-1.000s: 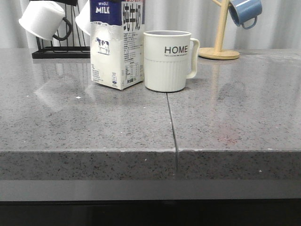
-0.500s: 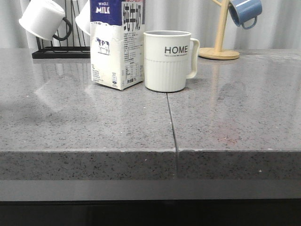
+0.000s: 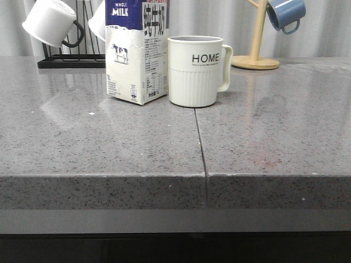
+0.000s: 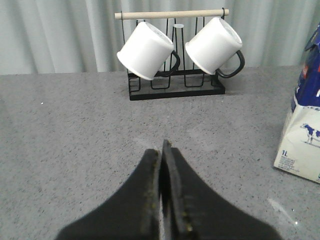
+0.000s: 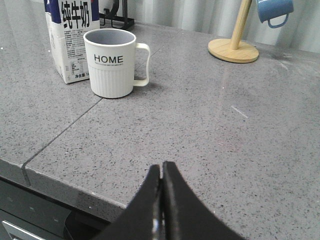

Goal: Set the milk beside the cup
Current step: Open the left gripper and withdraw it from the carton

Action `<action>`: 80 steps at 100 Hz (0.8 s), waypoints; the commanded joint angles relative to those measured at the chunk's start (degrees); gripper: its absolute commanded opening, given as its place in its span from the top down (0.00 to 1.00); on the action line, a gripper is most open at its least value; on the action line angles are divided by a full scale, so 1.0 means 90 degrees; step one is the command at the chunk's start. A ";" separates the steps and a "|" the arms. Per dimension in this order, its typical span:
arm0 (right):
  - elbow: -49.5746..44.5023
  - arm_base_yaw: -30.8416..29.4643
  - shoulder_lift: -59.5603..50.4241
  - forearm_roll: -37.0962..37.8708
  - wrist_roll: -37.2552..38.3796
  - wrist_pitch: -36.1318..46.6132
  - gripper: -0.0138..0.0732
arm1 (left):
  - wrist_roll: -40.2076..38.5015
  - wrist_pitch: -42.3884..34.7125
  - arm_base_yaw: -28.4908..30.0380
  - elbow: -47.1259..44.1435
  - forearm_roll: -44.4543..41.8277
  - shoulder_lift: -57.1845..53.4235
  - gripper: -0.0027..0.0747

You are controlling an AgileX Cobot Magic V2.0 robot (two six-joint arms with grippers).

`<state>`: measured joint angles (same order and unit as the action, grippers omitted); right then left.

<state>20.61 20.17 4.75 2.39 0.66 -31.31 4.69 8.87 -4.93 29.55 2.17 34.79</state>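
Observation:
The milk [image 3: 136,52], a cream carton with a dark blue top, stands upright on the grey counter just left of the cup [image 3: 194,70], a cream mug lettered HOME with its handle to the right. Both also show in the right wrist view, the milk [image 5: 72,40] and the cup [image 5: 111,62] close together. An edge of the milk [image 4: 304,135] shows in the left wrist view. My left gripper [image 4: 161,148] is shut and empty above bare counter, well away from the carton. My right gripper [image 5: 161,169] is shut and empty over the counter's front edge. Neither arm shows in the front view.
A black wire rack [image 3: 71,57] with white mugs [image 4: 146,50] stands at the back left. A wooden mug tree [image 3: 255,57] with a blue mug [image 3: 286,13] stands at the back right. A seam [image 3: 201,145] runs down the counter's middle.
A dark shape at the top left of the front view, over the rack, has gone out of sight. The milk and cup have not moved.

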 commanded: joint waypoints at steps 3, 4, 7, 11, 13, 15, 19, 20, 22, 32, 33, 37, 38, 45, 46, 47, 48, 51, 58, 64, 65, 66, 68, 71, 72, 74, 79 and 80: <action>0.0149 -0.0004 0.0081 0.0025 -0.0015 0.0470 0.91 | -0.0006 -0.0276 0.0134 -0.0100 -0.0022 -0.0479 0.99; 0.0149 -0.0004 0.0081 0.0025 -0.0015 0.0470 0.91 | -0.0006 -0.0276 0.0149 -0.0120 -0.0022 -0.0512 0.99; 0.0149 -0.0004 0.0081 0.0025 -0.0015 0.0470 0.91 | -0.0006 -0.0276 0.0176 -0.0205 -0.0022 -0.0647 0.99; 0.0149 -0.0004 0.0081 0.0025 -0.0015 0.0470 0.91 | -0.0006 -0.0276 0.0175 -0.0334 -0.0022 -0.0847 0.99; 0.0149 -0.0004 0.0081 0.0025 -0.0015 0.0470 0.91 | -0.0006 -0.0276 0.0175 -0.0398 -0.0022 -0.0945 0.99; 0.0149 -0.0004 0.0081 0.0025 -0.0015 0.0470 0.91 | -0.0006 -0.0276 0.0175 -0.0467 -0.0022 -0.1044 0.99; 0.0149 -0.0004 0.0081 0.0025 -0.0015 0.0470 0.91 | -0.0006 -0.0252 0.0175 -0.0598 -0.0022 -0.1209 0.99; 0.0149 -0.0004 0.0081 0.0025 -0.0015 0.0470 0.91 | -0.0006 -0.0235 0.0175 -0.0618 -0.0022 -0.1276 0.99; 0.0149 -0.0004 0.0081 0.0025 -0.0015 0.0470 0.91 | -0.0006 -0.0224 0.0175 -0.0678 -0.0022 -0.1375 0.99; 0.0149 -0.0004 0.0081 0.0025 -0.0015 0.0470 0.91 | -0.0006 -0.0081 0.0175 -0.0904 -0.0027 -0.1803 0.99; 0.0149 -0.0004 0.0081 0.0025 -0.0015 0.0470 0.91 | -0.0006 -0.0081 0.0175 -0.0937 -0.0038 -0.1833 0.99; 0.0149 -0.0004 0.0081 0.0025 -0.0015 0.0470 0.91 | -0.0006 -0.0081 0.0175 -0.1014 -0.0053 -0.1994 0.99; 0.0149 -0.0004 0.0081 0.0025 -0.0015 0.0470 0.91 | -0.0006 -0.0081 0.0175 -0.1044 -0.0053 -0.2043 0.99; 0.0149 -0.0004 0.0081 0.0025 -0.0015 0.0470 0.91 | -0.0006 -0.0007 0.0175 -0.1180 -0.0058 -0.2315 0.99; 0.0149 -0.0004 0.0081 0.0025 -0.0015 0.0470 0.91 | -0.0006 0.0047 0.0175 -0.1192 -0.0058 -0.2346 0.99; 0.0149 -0.0004 0.0081 0.0025 -0.0015 0.0470 0.91 | -0.0027 0.0072 0.0175 -0.1215 -0.0058 -0.2376 0.99; 0.0149 -0.0004 0.0081 0.0025 -0.0015 0.0470 0.91 | -0.0028 0.0122 0.0175 -0.1229 -0.0058 -0.2433 0.99; 0.0149 -0.0004 0.0081 0.0025 -0.0015 0.0470 0.91 | -0.0039 0.0190 0.0175 -0.1283 -0.0058 -0.2546 0.99; 0.0149 -0.0004 0.0081 0.0025 -0.0015 0.0470 0.91 | -0.0039 0.0206 0.0175 -0.1451 -0.0058 -0.2823 0.99; 0.0149 -0.0004 0.0081 0.0025 -0.0015 0.0470 0.91 | -0.0039 0.0191 0.0175 -0.1613 -0.0058 -0.3077 0.99; 0.0149 -0.0004 0.0081 0.0025 -0.0015 0.0470 0.91 | -0.0039 0.0191 0.0175 -0.1631 -0.0058 -0.3106 0.99; 0.0149 -0.0004 0.0081 0.0025 -0.0015 0.0470 0.91 | -0.0039 0.0191 0.0175 -0.1666 -0.0058 -0.3164 0.99; 0.0149 -0.0004 0.0081 0.0025 -0.0015 0.0470 0.91 | -0.0039 0.0191 0.0175 -0.1722 -0.0058 -0.3221 0.99; 0.0149 -0.0004 0.0081 0.0025 -0.0015 0.0470 0.91 | -0.0039 0.0191 0.0175 -0.1796 -0.0058 -0.3366 0.99; 0.0149 -0.0004 0.0081 0.0025 -0.0015 0.0470 0.91 | -0.0039 0.0191 0.0175 -0.1815 -0.0058 -0.3396 0.99; 0.0149 -0.0004 0.0081 0.0025 -0.0015 0.0470 0.91 | -0.0039 0.0191 0.0175 -0.1875 -0.0058 -0.3483 0.99; 0.0149 -0.0004 0.0081 0.0025 -0.0015 0.0470 0.91 | -0.0039 0.0191 0.0175 -0.2015 -0.0058 -0.3676 0.99; 0.0149 -0.0004 0.0081 0.0025 -0.0015 0.0470 0.91 | -0.0039 0.0191 0.0175 -0.2055 -0.0058 -0.3729 0.99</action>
<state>20.61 20.17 4.75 2.39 0.66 -31.31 4.69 14.75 -3.61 11.10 1.67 3.07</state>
